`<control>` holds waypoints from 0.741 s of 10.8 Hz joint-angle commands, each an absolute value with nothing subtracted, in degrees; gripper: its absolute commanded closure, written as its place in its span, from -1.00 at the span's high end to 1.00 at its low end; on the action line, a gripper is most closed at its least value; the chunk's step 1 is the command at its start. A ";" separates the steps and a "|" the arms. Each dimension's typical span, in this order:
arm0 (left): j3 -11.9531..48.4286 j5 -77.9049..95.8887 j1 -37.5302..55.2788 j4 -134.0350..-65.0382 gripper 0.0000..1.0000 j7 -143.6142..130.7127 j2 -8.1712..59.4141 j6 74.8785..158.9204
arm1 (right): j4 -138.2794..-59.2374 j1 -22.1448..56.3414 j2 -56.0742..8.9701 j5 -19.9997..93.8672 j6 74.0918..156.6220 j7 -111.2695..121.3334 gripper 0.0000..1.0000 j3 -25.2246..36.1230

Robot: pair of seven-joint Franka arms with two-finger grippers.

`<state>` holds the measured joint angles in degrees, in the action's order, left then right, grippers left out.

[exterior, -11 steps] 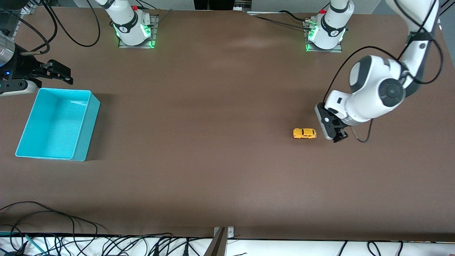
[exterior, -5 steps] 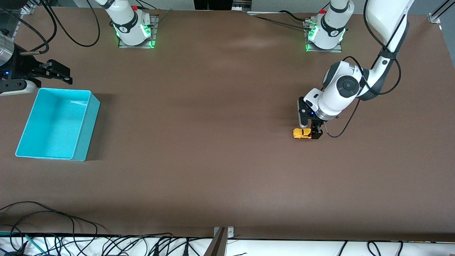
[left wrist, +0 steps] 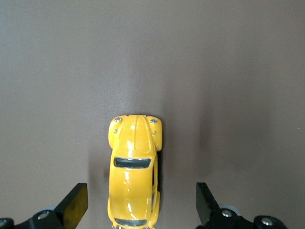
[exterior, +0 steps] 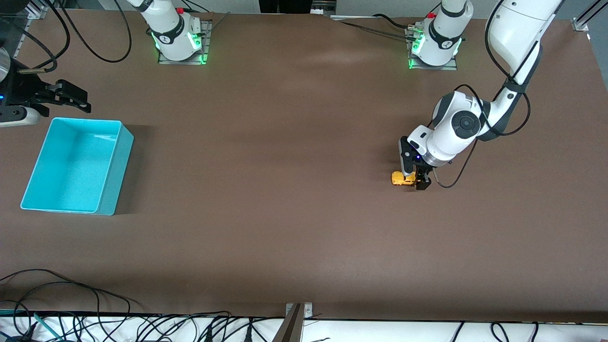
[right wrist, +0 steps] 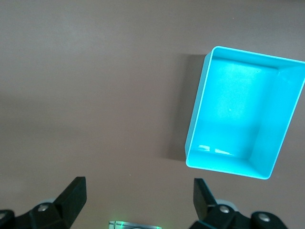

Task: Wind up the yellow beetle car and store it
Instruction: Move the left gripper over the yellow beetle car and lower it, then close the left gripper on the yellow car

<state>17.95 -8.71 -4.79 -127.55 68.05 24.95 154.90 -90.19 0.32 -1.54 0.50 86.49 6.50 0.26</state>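
Note:
The yellow beetle car [exterior: 398, 179] stands on the brown table toward the left arm's end. My left gripper [exterior: 414, 180] is low over it and open. In the left wrist view the car [left wrist: 135, 162] lies between the two black fingers [left wrist: 76, 206], with a gap on each side and its rear half between them. The cyan bin [exterior: 116, 166] stands empty at the right arm's end. My right gripper [exterior: 71, 97] is open and empty, and waits over the table just off the bin's rim. The right wrist view shows the bin [right wrist: 196, 119] beyond the open right gripper [right wrist: 138, 195].
The two arm bases [exterior: 178, 40] [exterior: 434, 42] stand along the table's back edge. Cables lie along the edge nearest the front camera [exterior: 71, 304]. Bare brown table lies between the car and the bin.
My left gripper came down beside the car, then moved over it, so its fingers now straddle the car. My right gripper drifted slightly toward the table's end.

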 commanded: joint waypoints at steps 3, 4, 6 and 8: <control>18.37 -10.46 -5.36 -127.00 0.99 68.90 27.25 157.41 | -89.56 -0.09 -1.32 2.11 85.17 7.82 1.00 0.61; 18.37 -11.85 -5.45 -126.91 0.77 69.25 27.33 157.41 | -89.56 -0.09 -1.32 2.11 85.25 7.91 1.00 1.22; 18.37 -16.34 -5.54 -126.74 -0.27 69.00 27.25 157.41 | -89.47 -0.09 -1.32 2.11 85.43 7.91 1.00 1.32; 18.37 -16.35 -6.32 -126.83 -0.73 69.00 26.98 157.24 | -89.56 -0.09 -1.41 2.20 85.34 7.91 1.00 1.41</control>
<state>17.98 -14.69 -5.04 -127.27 68.51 26.82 157.00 -90.19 0.13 -1.54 0.88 86.32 6.98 1.15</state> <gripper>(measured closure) 0.348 0.000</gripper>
